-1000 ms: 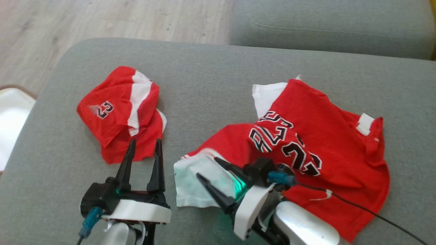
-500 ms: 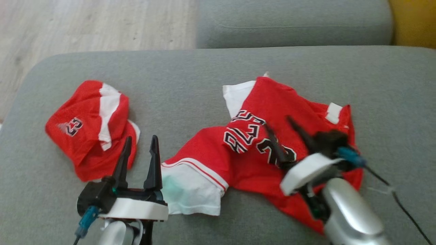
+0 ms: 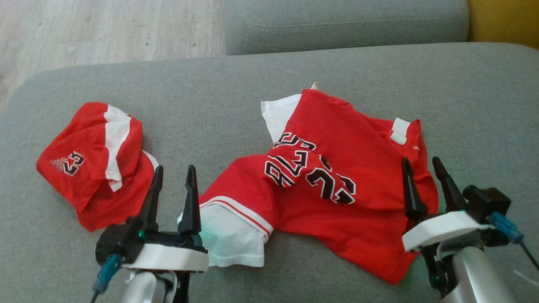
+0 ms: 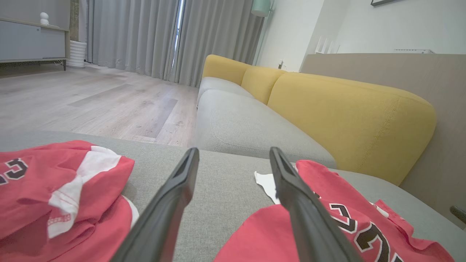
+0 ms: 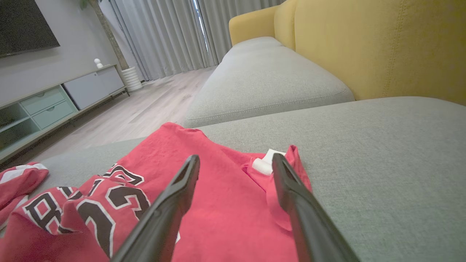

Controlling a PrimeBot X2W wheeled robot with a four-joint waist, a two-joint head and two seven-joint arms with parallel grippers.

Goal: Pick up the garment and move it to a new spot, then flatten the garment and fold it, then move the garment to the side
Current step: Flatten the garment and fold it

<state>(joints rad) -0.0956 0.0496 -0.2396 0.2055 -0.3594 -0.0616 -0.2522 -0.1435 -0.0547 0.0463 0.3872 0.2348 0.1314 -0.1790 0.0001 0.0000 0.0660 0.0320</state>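
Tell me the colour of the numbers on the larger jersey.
Black with white outlines, on the red jersey; clearest in the head view.

A: Count check. Garments?
B: Two, both red: one jersey (image 3: 345, 168), one pair of shorts (image 3: 97, 164).
A: End effectors?
B: Two: left end effector (image 3: 174, 168), right end effector (image 3: 420, 160). Two dark fingers (image 3: 150, 198) each, four total.
A: Cushions?
B: Two grey seat cushions: near cushion (image 3: 252, 84), far cushion (image 3: 337, 21).
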